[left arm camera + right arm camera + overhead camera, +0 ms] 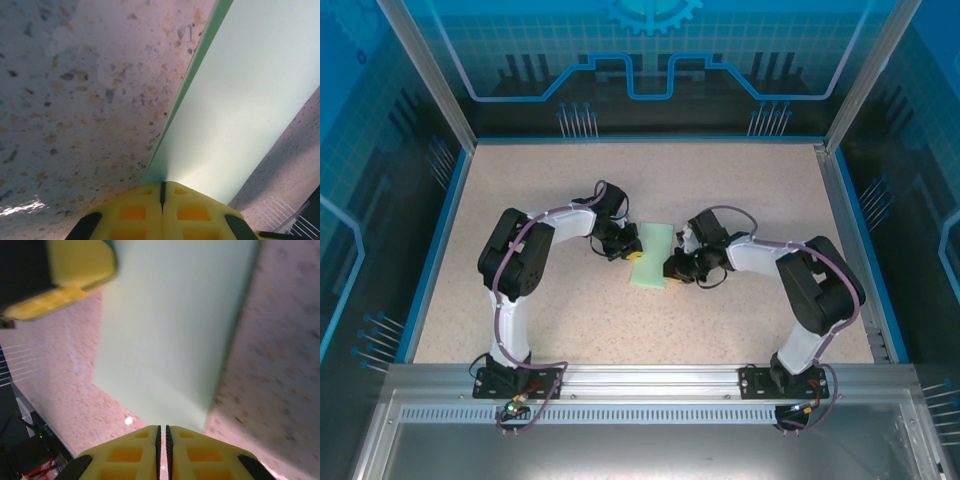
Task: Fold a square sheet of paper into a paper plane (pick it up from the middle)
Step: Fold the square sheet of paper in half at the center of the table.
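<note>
One square sheet of paper (652,255), pale green, folded narrow, flat on counter (740,180). At left edge: left tool (633,254), pressed together. At right edge: right tool (672,270), pressed together.

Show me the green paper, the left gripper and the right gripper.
green paper (653,257): top external view, middle of its surface.
left gripper (162,187): left wrist view, seam between its yellow fingertips.
right gripper (161,431): right wrist view, seam between its yellow fingertips.

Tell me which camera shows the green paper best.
Top external: the green paper shows end to end, a narrow rectangle between the left hand and right hand. Left wrist gives one long edge and some surface; right wrist gives its near end, large but blurred.
</note>
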